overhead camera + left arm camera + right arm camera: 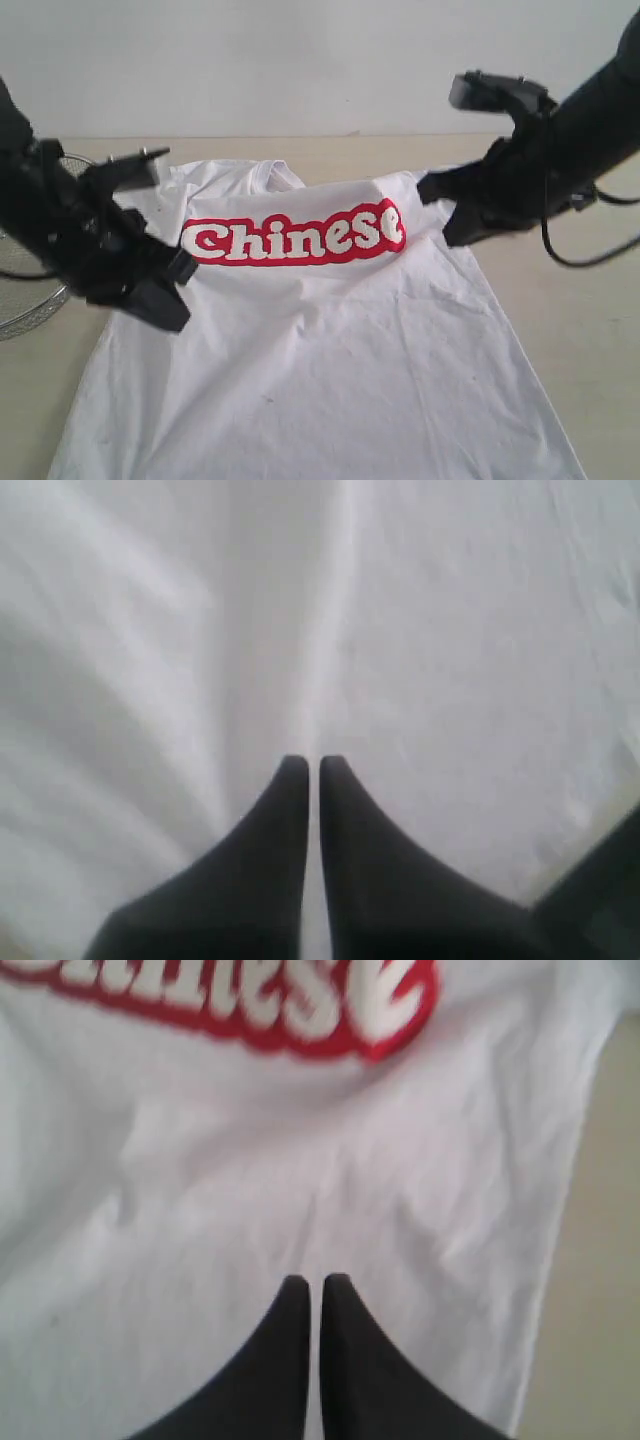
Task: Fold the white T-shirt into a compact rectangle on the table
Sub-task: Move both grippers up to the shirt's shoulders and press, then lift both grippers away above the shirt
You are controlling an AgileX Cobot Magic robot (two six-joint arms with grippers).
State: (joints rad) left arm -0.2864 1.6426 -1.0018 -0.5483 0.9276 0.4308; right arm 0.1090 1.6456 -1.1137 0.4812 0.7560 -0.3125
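The white T-shirt [320,370] lies on the table [570,300], and the red "Chinese" lettering [295,238] faces the exterior camera. Its lower part lies flat toward the near edge. My left gripper [183,268] is shut and empty above the shirt's left side. In the left wrist view white fabric [330,630] lies below the shut, empty left gripper [313,763]. My right gripper [432,190] is shut and empty above the shirt's right side. In the right wrist view the right gripper [315,1282] is shut on nothing, above the fabric.
A round wire-mesh basket [30,290] stands at the left edge, partly behind my left arm. Bare table shows to the right of the shirt [600,1260] and along the back by the white wall [300,60].
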